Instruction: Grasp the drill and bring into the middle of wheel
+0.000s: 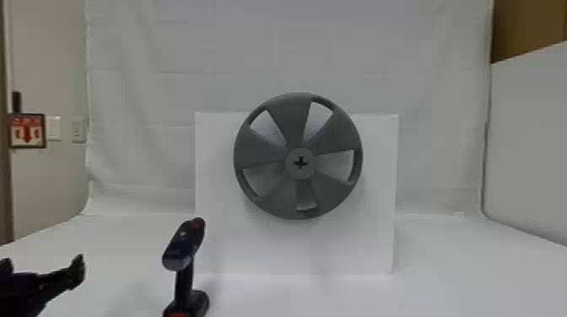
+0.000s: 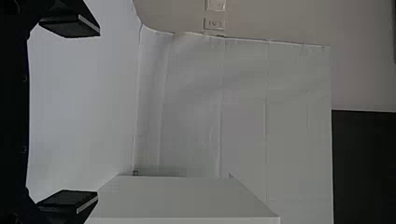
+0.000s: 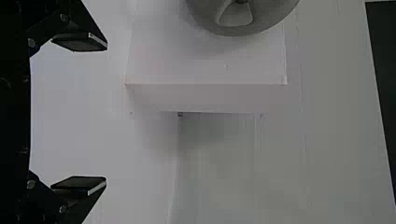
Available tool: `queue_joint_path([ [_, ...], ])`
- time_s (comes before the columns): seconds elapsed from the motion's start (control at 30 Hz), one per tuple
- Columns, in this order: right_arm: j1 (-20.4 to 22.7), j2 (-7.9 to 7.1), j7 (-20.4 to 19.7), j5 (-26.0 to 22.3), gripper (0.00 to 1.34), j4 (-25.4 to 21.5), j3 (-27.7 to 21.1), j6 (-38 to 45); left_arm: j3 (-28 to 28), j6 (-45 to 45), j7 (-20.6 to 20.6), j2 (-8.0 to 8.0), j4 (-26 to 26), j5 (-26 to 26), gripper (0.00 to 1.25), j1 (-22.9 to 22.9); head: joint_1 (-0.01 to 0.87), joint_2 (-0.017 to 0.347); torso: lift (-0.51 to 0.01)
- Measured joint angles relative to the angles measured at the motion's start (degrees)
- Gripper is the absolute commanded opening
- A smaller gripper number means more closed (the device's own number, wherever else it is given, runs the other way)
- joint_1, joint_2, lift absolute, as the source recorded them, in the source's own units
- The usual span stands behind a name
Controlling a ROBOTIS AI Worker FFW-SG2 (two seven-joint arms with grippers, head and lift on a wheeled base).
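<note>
A drill point(image 1: 184, 245) stands upright on a white table point(image 1: 464, 265), low in the head view at about seven o'clock, its base point(image 1: 198, 301) cut off by the bottom edge. The left gripper point(image 2: 98, 113) is the nearer of the two: in the head view it comes in from about eight o'clock, with the drill just off its fingers toward three o'clock. Its two fingers are spread wide, with nothing between them. The right gripper point(image 3: 106, 115) is spread wide and empty too.

The drill's handle point(image 1: 184, 284) is its upright axis, running from twelve to six o'clock. The body point(image 1: 185, 240) on top slants from seven toward one o'clock; which end is the nose, I cannot tell.

The coming move probably calls for the left gripper to travel toward three o'clock and put a finger on each side of the handle — going in off line could tip the drill.

The grey wheel point(image 1: 291, 116) is mounted in front of a white panel point(image 1: 379, 248). Its hub point(image 1: 300, 173), marked with a dark cross, lies up and away from the drill at about two o'clock — likely the carry's direction once the drill is gripped.
</note>
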Motion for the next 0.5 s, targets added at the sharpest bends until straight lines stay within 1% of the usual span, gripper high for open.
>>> queue_joint_path([
  [0.5, 0.19, 0.0, 0.0, 0.0, 1.07, -0.18, -0.27, 0.03, 0.0, 0.09, -0.1, 0.05, -0.51, -0.33, 1.19, -0.04, 0.054, 0.031, -0.403],
])
